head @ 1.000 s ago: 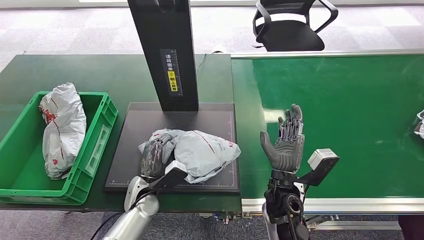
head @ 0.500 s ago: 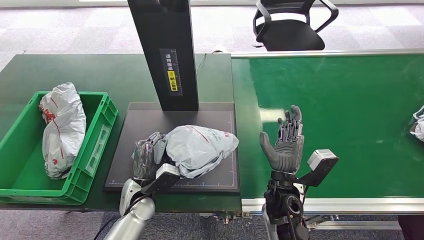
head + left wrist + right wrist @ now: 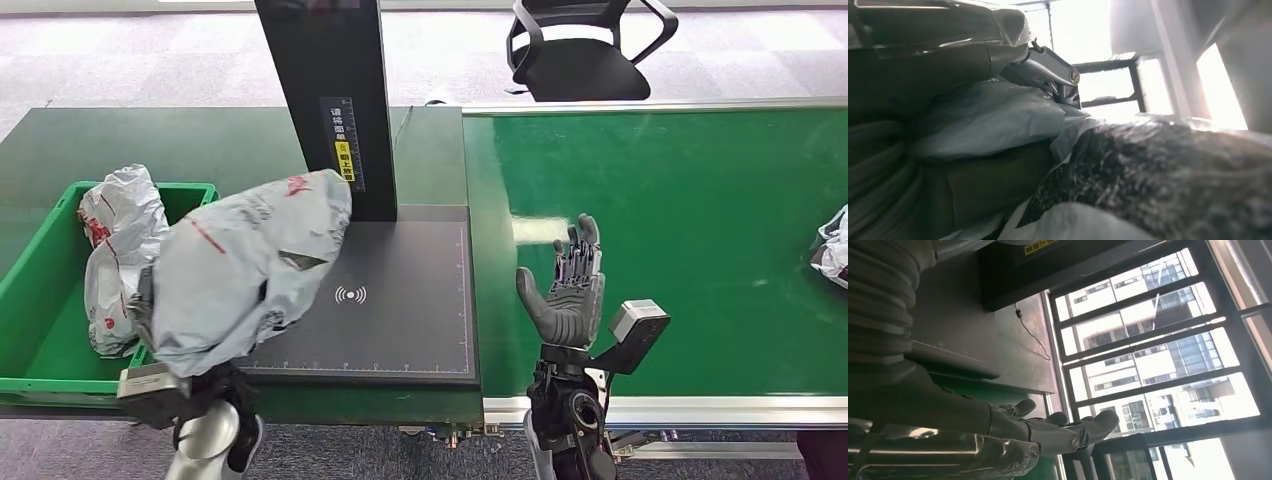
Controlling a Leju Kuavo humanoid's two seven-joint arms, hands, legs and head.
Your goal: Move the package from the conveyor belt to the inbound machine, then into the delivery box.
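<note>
A grey plastic package (image 3: 245,265) hangs in the air over the left edge of the black inbound machine plate (image 3: 400,310) and the right wall of the green delivery box (image 3: 190,300). My left hand (image 3: 145,300) grips it from below and is mostly hidden behind it; in the left wrist view the package (image 3: 993,115) presses against my fingers (image 3: 1048,70). My right hand (image 3: 568,285) stands upright and open over the near left part of the green conveyor belt (image 3: 690,230), holding nothing; the right wrist view shows its fingers (image 3: 1063,432) spread.
A white package (image 3: 120,260) lies in the delivery box. Another package (image 3: 833,245) sits at the belt's right edge. The machine's black column (image 3: 330,100) rises behind the plate. An office chair (image 3: 580,50) stands beyond the belt.
My left hand has lifted the grey package off the machine plate and swung it left and up, toward the green box. The right hand has stayed nearly still.
</note>
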